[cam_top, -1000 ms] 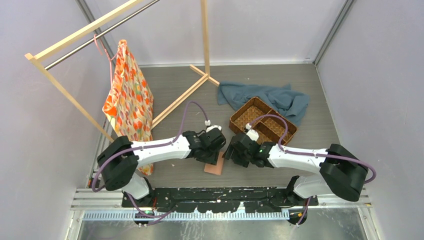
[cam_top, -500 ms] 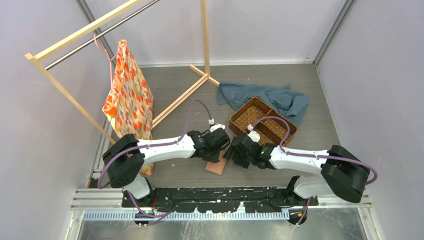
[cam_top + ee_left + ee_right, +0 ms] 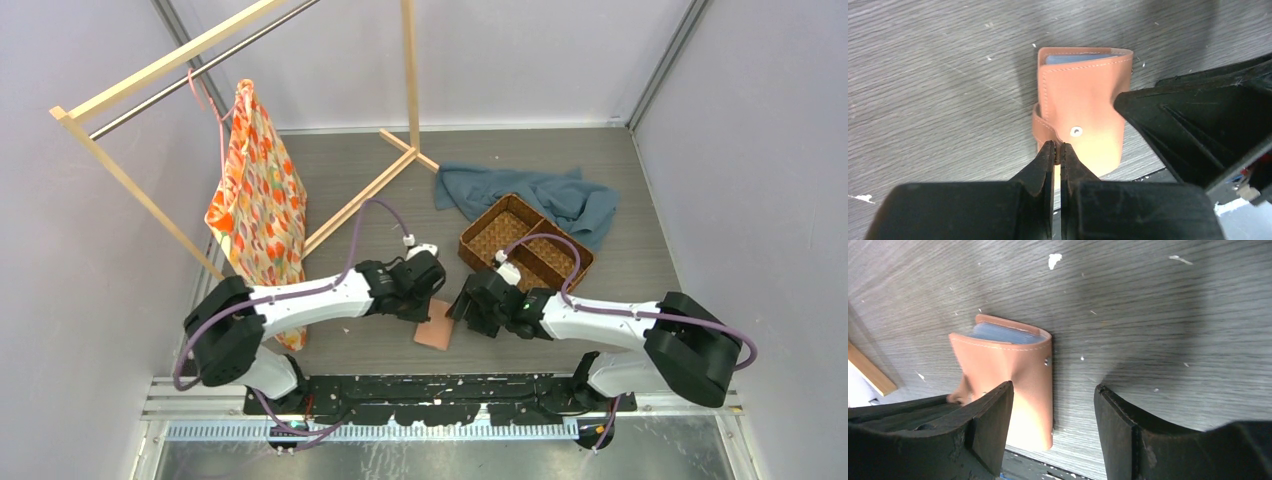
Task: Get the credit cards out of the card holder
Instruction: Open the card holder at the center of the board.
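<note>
While the card holder [image 3: 435, 328] lies closed on the surface [image 3: 360, 180] at lower centre, left jaws sit shut, perhaps pinching its snap tab [image 3: 1040, 125]; right jaws gape empty. Pulling could drag the unpinned holder.

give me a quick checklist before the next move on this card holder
1. Left gripper shut at the snap tab: ok.
2. Tab actually pinched between its fingers: cannot tell.
3. Snap stud bare, tab off it: ok.
4. Right gripper open, one finger over the card holder: ok.
5. Holder opened: not ok, it lies folded on the table.
6. Credit cards out: not ok, only edges show inside.
</note>
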`<control>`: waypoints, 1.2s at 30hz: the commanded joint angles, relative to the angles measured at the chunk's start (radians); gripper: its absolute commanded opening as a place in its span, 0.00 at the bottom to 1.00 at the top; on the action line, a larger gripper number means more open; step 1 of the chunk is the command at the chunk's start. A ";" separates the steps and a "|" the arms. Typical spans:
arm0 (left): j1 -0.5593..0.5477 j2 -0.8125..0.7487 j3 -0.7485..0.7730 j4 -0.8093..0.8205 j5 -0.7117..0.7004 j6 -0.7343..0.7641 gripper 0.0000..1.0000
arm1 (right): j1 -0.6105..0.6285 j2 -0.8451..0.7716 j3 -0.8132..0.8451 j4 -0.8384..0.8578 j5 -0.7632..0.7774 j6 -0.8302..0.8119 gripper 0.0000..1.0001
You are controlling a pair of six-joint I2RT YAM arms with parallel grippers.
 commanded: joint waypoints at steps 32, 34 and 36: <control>0.165 -0.332 -0.195 0.216 0.341 -0.073 0.01 | 0.121 -0.220 0.224 -0.428 0.346 -0.137 0.93; 0.165 -0.329 -0.197 0.252 0.372 -0.088 0.01 | 0.121 -0.217 0.227 -0.432 0.327 -0.132 0.93; 0.165 -0.330 -0.195 0.301 0.419 -0.105 0.01 | 0.121 -0.210 0.227 -0.428 0.313 -0.130 0.93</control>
